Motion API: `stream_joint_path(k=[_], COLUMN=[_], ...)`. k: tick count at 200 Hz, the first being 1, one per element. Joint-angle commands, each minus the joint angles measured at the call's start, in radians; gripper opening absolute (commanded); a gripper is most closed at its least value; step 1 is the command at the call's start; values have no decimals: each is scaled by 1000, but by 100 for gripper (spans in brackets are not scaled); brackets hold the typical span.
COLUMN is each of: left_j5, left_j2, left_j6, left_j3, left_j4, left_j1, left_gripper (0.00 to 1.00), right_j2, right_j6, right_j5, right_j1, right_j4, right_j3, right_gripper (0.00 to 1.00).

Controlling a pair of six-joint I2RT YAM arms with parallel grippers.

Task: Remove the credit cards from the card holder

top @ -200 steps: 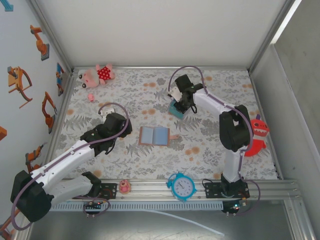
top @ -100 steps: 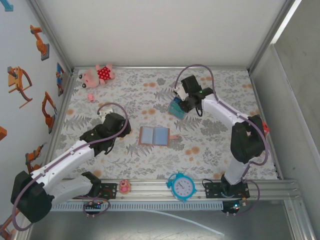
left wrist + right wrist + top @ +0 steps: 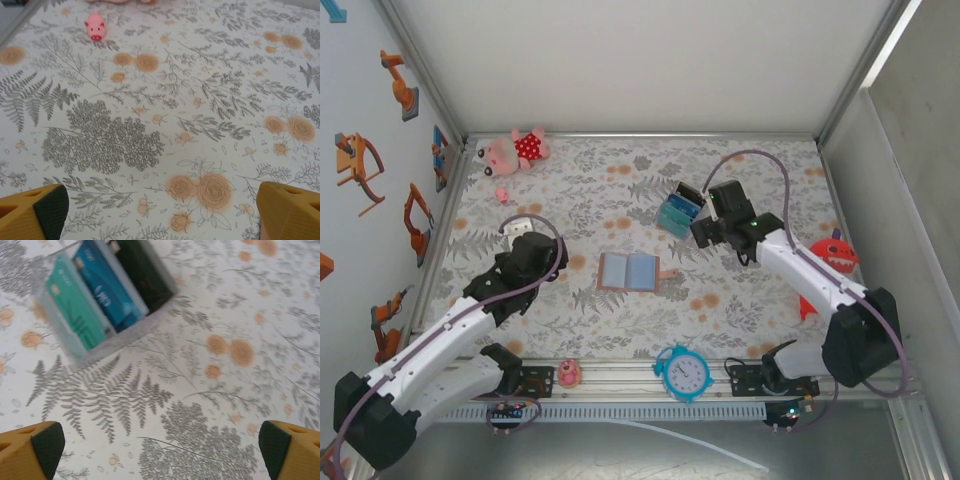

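Right jaws: spread wide, with the dark pads (image 3: 47, 445) at either edge of the wrist view and nothing between them; a second ago they were nearly closed over the card box.
Left jaws: spread wide above the bare patterned counter (image 3: 160, 100), holding nothing; their opening is unchanged.
Right arm (image 3: 800, 270): has lifted from the box and shifted a little to the right.
Card holder (image 3: 628, 271): lies open and flat at mid-counter between the two arms, where it lay a second ago; neither arm touches it.
Card box (image 3: 678, 212): beyond the holder, just beside the right jaws; a green card (image 3: 75, 310) and a blue card (image 3: 107, 290) stand in its slots.
Pink pig figurine (image 3: 95, 27): farther off, well apart, undisturbed.
Meaning: probably a card just released into the box. Whether the holder's blue-grey pockets hold any more cannot be told.
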Motion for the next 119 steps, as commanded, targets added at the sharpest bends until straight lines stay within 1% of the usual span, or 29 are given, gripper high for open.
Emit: stream_joint_path(k=[1,47,71,89,107,119], left_j5=[-71,-134,-150,-150,-139,-122], left_j2=[-42,-116,-142,-146,-135,-123], left_j6=[119,255,346,416,465,486], left_j3=[-30,-110,-151,-189,-221,-246], left_j4=[65,216,318,412,509,576], left_j1=[9,30,54,87,123,156], left_gripper=[97,97,97,97,97,97], right_j2=[-81,-191,-211,-219,-241,-265], right_j6=[102,166,183,172,104,55], right_j5=[154,375,461,499,527,522], right_j1=[-5,-8,-11,-12,-12,-13], right_j4=[67,184,215,257,406,528], right_j3=[-65,-206,-246,-276,-358,-426], right_gripper=[99,99,99,99,99,99])
